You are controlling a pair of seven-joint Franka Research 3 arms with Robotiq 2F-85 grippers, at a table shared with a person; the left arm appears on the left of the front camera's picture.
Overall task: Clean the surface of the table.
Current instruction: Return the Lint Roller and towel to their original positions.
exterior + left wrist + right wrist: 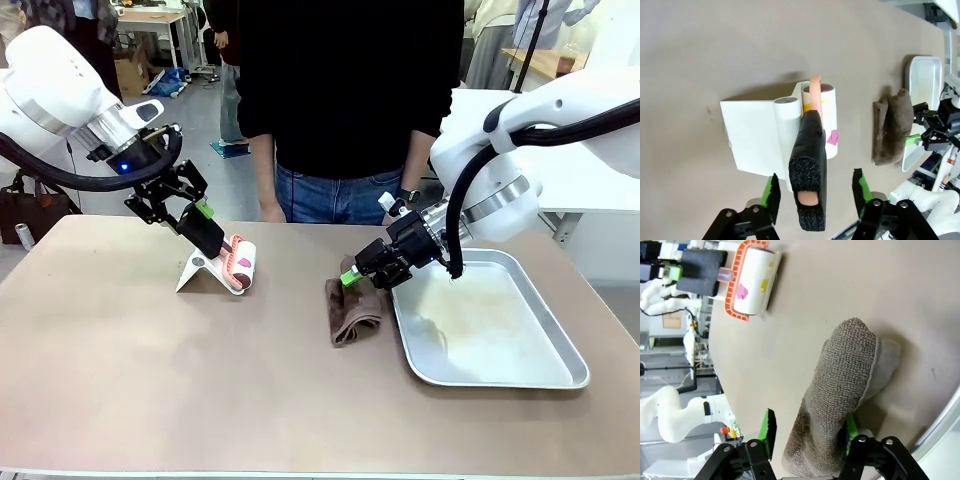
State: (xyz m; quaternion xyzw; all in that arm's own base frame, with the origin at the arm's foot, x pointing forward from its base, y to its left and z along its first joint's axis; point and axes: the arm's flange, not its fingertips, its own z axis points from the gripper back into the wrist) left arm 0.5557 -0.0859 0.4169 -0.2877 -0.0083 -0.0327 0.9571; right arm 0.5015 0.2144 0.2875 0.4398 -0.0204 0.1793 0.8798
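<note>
Reaching in from both sides over the wide matte tan-brown table (150,380), with a person in a dark top standing at the far edge. Right gripper (362,268) spread around one end of the crumpled brown terry cloth (354,312), green pads flanking the fabric in the right wrist view but not clearly pinching it yet; probably lining up to seize the cloth for wiping. Lying just beside that cloth, touching or nearly so, the shiny silver metal tray (520,372), likely parked there as a drop-off spot. Left gripper (815,192) parted wide with the black foam-wrapped handle (808,170) of the white lint roller with orange frame (826,117) sitting between the fingers, apparently untouched. Resting in its white plastic stand (750,135), well apart from the cloth. Showing yellow and pink scraps on the roll; no legible brand or writing anywhere.
</note>
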